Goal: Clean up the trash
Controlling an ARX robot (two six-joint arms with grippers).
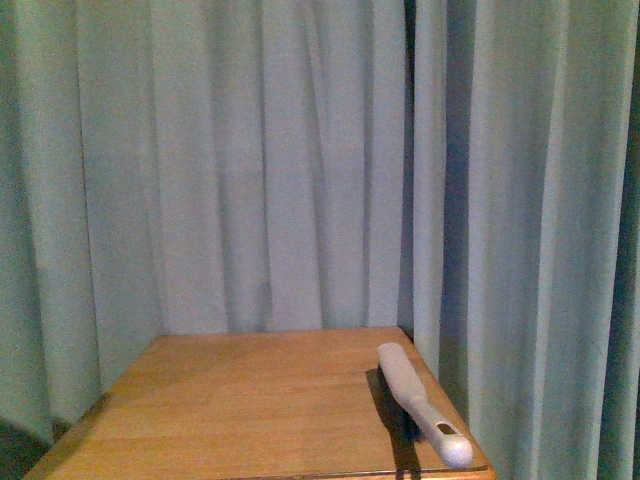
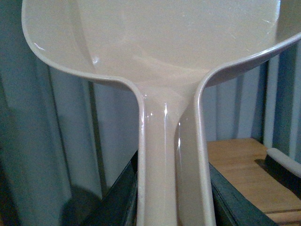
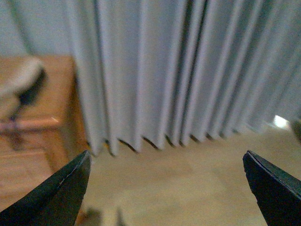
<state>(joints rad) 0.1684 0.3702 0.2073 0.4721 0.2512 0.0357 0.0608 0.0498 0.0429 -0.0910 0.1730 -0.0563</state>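
No trash in any view; can't place it. Gripping dustpan [image 2: 164,37] by handle with left hand [image 2: 174,193]. Holding right hand [image 3: 167,157] wide open, empty, seemingly off right edge of desk [image 1: 250,400]. Seeing brush [image 1: 420,400] along that edge, handle toward front-right corner, likely nearer right hand.

The front view is dim and grainy with a greenish cast. There the long white plastic brush [image 1: 420,400] throws a dark shadow to its left across the light wooden table [image 1: 230,410]. In the left wrist view, small white glints streak the glossy beige plastic dustpan [image 2: 164,155]. The right wrist view is blurred in the background, the right gripper [image 3: 167,188] sharp-edged, with a bright patch [image 3: 281,121] on the pale floor [image 3: 211,160].
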